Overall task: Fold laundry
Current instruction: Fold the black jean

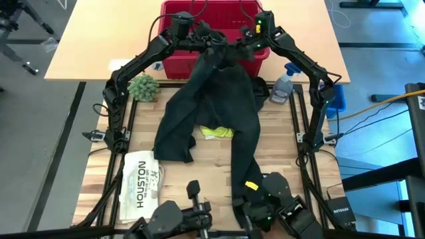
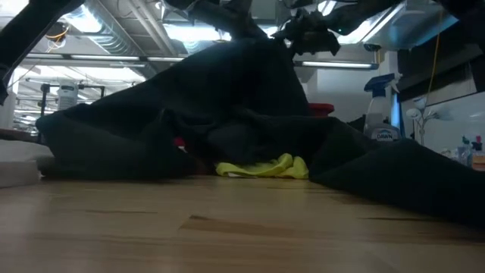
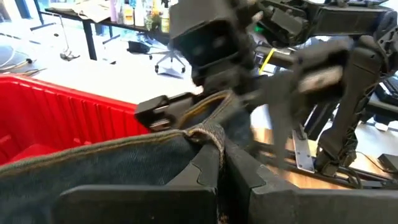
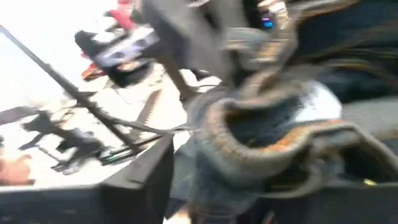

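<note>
Trousers [image 1: 212, 106] — waistband at left gripper [image 1: 207, 41]

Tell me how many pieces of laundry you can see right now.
2. The black trousers hang from the left gripper near the red basket and trail across the table. The yellow T-shirt lies under them, mid-table. More may be hidden beneath or in the basket.

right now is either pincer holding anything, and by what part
The left pincer is shut on the waistband edge of the black trousers, lifted over the red basket. The right pincer is partly open and not gripping them.
</note>
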Robot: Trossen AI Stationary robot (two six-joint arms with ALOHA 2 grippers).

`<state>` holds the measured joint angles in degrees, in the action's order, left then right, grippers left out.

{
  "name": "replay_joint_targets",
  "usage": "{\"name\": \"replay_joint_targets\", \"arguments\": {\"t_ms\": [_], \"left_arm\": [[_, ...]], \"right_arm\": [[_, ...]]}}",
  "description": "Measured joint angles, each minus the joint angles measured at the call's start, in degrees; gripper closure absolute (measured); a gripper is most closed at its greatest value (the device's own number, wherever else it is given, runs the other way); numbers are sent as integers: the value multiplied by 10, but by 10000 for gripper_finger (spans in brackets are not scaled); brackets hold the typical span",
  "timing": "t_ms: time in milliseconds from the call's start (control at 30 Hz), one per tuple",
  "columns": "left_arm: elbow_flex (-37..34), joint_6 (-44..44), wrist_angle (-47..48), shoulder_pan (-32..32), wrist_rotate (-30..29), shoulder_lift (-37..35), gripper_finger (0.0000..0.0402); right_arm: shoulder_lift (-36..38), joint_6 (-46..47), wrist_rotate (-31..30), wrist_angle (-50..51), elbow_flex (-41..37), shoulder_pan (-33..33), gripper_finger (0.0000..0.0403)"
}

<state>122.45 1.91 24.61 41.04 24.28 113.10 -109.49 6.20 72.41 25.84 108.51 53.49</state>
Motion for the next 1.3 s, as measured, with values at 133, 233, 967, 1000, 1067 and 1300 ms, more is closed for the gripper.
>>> {"name": "replay_joint_targets", "arguments": {"t_ms": [133, 233, 967, 1000, 1067, 1300], "left_arm": [[0, 0, 2, 0, -1, 0, 401], [0, -2, 4, 0, 0, 3, 401], [0, -40, -80, -23, -10, 44, 402], [-1, -37, -78, -22, -9, 38, 401], [-1, -34, -68, -20, -13, 22, 399], [-1, -16, 15, -6, -2, -47, 383]], "right_arm": [[0, 10, 9, 0, 0, -3, 116], [0, 12, 10, 9, 0, -3, 72], [1, 68, -274, -3, -3, -45, 130], [1, 67, -285, -3, -3, -46, 169], [1, 58, -288, -14, -3, -45, 270], [7, 70, -293, -79, -2, -46, 375]]}}
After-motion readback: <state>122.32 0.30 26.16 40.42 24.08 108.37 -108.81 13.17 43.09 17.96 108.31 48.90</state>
